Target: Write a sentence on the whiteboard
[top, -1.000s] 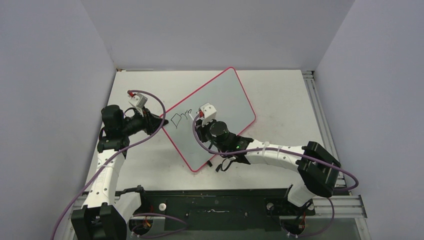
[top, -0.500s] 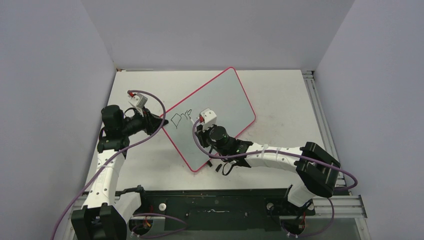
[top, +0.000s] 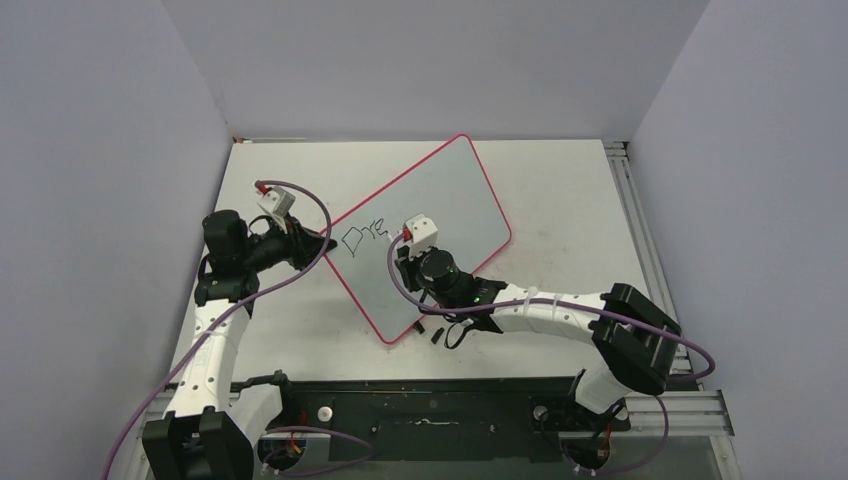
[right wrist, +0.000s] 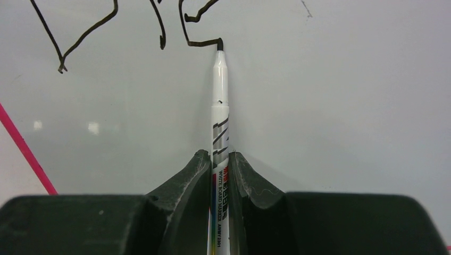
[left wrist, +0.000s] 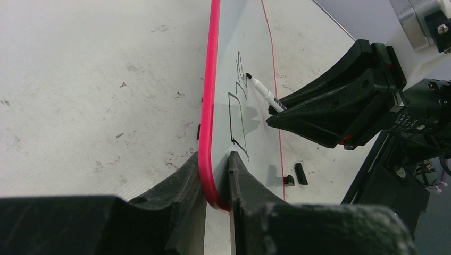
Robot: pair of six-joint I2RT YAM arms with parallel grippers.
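Observation:
The whiteboard (top: 455, 190) lies at a slant on the table, its pink-red rim (left wrist: 208, 95) pinched at the far left corner by my left gripper (left wrist: 215, 159) (top: 325, 243), which is shut on it. My right gripper (right wrist: 219, 156) (top: 398, 258) is shut on a white marker (right wrist: 220, 106) (left wrist: 263, 91). The marker's black tip touches the board (right wrist: 330, 79) at the end of a fresh stroke. The sentence (top: 362, 235) (left wrist: 236, 117) (right wrist: 161, 37) reads about "Dre" near the board's left end.
A black marker cap (top: 437, 332) (left wrist: 300, 173) lies on the scuffed tabletop (left wrist: 80, 79) by the board's near edge, next to a small black foot (left wrist: 289, 180). Grey walls close in the table, and a metal rail (top: 640, 230) runs along its right side.
The right gripper has shifted slightly with the marker and a third letter has appeared after "Dr". The left gripper and the board have not moved.

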